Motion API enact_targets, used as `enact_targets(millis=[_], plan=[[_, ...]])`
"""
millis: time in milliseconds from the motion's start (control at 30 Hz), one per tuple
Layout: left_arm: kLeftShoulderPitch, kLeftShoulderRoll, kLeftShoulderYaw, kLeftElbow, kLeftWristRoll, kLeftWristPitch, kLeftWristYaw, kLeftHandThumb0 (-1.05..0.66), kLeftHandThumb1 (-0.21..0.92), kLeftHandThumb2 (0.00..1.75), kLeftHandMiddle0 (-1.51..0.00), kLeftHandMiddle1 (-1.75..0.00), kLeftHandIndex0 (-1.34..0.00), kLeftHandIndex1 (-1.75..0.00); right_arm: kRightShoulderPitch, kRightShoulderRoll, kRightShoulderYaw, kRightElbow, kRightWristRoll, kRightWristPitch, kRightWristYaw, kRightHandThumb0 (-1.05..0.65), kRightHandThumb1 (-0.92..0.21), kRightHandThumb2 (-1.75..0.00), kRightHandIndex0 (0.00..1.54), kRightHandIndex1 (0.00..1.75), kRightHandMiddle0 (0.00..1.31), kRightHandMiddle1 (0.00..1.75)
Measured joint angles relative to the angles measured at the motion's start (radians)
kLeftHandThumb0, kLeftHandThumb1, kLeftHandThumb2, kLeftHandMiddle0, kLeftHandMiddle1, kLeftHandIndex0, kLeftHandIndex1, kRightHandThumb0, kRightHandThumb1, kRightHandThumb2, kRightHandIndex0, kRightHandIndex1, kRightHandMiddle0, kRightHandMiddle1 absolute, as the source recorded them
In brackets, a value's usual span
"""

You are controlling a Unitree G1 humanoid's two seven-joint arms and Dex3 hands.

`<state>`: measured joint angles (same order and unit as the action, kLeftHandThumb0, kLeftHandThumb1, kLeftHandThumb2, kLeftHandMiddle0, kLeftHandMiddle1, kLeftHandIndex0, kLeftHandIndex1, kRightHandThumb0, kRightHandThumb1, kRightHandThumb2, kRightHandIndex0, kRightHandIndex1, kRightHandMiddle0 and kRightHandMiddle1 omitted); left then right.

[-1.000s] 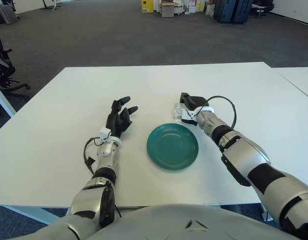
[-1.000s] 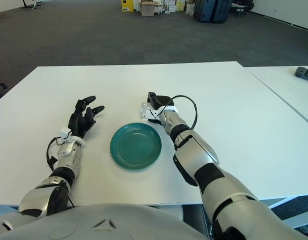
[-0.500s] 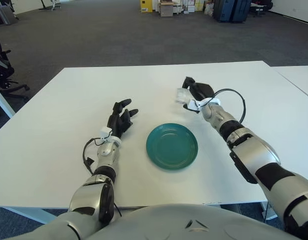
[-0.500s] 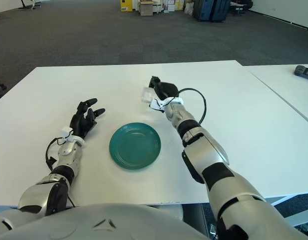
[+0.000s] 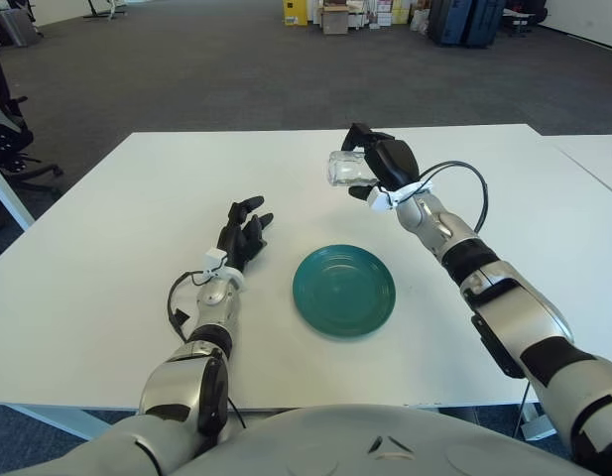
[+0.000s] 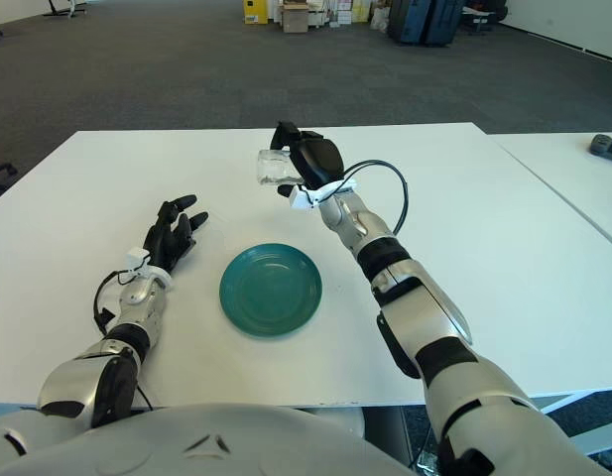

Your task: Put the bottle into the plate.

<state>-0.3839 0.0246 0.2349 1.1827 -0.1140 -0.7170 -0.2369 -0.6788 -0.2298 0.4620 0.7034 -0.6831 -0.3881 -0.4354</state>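
Observation:
A small clear bottle [image 5: 345, 168] is held in my right hand [image 5: 380, 164], lying sideways in the air above the white table [image 5: 117, 218], behind and slightly above the plate. The fingers are curled around it. The teal round plate [image 5: 343, 290] lies flat on the table in front of me, with nothing on it. My left hand [image 5: 241, 233] hovers just above the table to the left of the plate, fingers spread and holding nothing.
A second white table [image 5: 593, 154] stands to the right, with a dark device [image 6: 608, 145] on it. Grey carpet floor lies beyond, with boxes and dark cases [image 5: 462, 20] at the far wall and an office chair [image 5: 8, 139] at the left.
My right hand has lifted the bottle off the table beside the plate and raised it up and back, away from the table surface. The left hand has stayed in place.

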Motion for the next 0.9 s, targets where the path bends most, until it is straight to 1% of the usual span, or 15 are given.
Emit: enact_targets(millis=[267, 400, 500, 733, 900], plan=[[-0.004, 0.001, -0.005, 0.003, 0.006, 0.013, 0.014, -0.75, 0.92, 0.85, -0.31, -0.19, 0.00, -0.88, 0.080, -0.014, -0.004, -0.146, -0.005, 0.024, 0.061, 0.00, 0.03, -1.68, 0.89, 1.67, 0.64, 1.75], [-0.005, 0.003, -0.015, 0.004, 0.016, 0.023, 0.031, -0.75, 0.92, 0.85, -0.31, -0.17, 0.00, -0.88, 0.118, -0.016, -0.007, -0.211, 0.002, 0.044, 0.111, 0.00, 0.03, -1.69, 0.89, 1.68, 0.64, 1.75], [-0.006, 0.003, -0.021, 0.004, 0.024, 0.033, 0.044, -0.75, 0.92, 0.85, -0.31, -0.17, 0.00, -0.87, 0.157, -0.013, -0.007, -0.259, 0.007, 0.053, 0.151, 0.00, 0.03, -1.69, 0.89, 1.68, 0.65, 1.75], [-0.009, 0.003, -0.037, 0.003, 0.043, 0.062, 0.085, -0.76, 0.92, 0.81, -0.32, -0.14, 0.00, -0.87, 0.267, -0.007, -0.007, -0.398, 0.045, 0.078, 0.282, 0.00, 0.03, -1.69, 0.89, 1.67, 0.64, 1.75], [-0.010, 0.001, -0.038, -0.002, 0.042, 0.076, 0.097, -0.75, 0.92, 0.78, -0.35, -0.14, 0.00, -0.87, 0.338, -0.008, -0.004, -0.470, 0.051, 0.078, 0.345, 0.00, 0.02, -1.68, 0.89, 1.66, 0.64, 1.75]])
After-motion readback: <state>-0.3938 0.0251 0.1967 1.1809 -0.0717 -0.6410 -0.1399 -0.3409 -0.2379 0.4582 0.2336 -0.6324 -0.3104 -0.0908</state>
